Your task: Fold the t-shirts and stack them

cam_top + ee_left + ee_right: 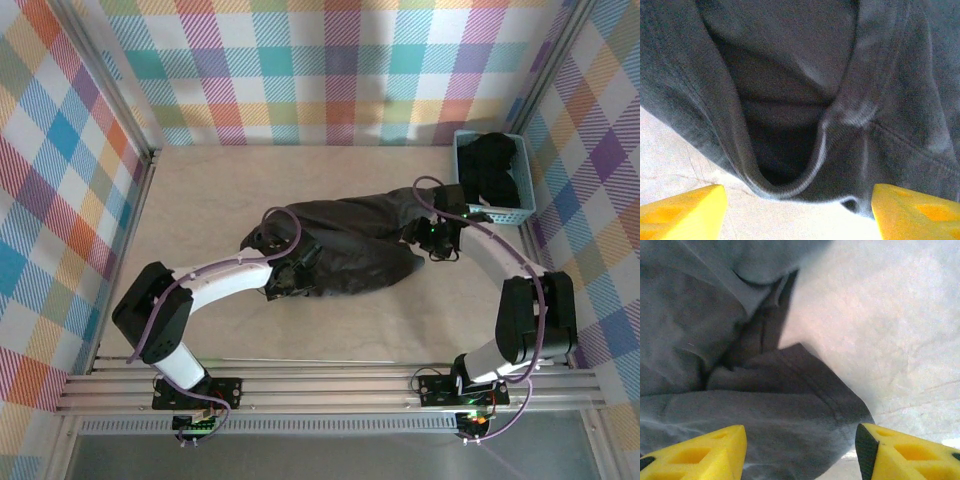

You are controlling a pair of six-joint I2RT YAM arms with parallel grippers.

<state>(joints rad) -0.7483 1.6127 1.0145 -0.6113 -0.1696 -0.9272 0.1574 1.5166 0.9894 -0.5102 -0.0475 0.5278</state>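
1. A dark charcoal t-shirt (350,240) lies crumpled and drawn out across the middle of the beige table (200,190), running from near the centre toward the right rear.
2. The left gripper (799,217) sits low at the shirt's left end. Its yellow fingers (682,212) stand wide apart with mostly bare table between them, and the ribbed collar (790,189) loops just ahead of them.
3. The right gripper (800,455) hangs over the shirt's right end, its fingers spread as well. A hemmed corner of cloth lies loose between them, not pinched.
4. A light-blue lattice basket (500,214) stands at the right rear, near the right arm's wrist and the shirt's far end. Dark cloth (495,165) is heaped inside it.
5. Plaid walls (330,60) close the table on three sides, and an aluminium rail (330,385) crosses the near edge by the arm bases.
6. From above, both arms bend over the shirt and cover its two ends, and purple cables (437,183) loop along them.
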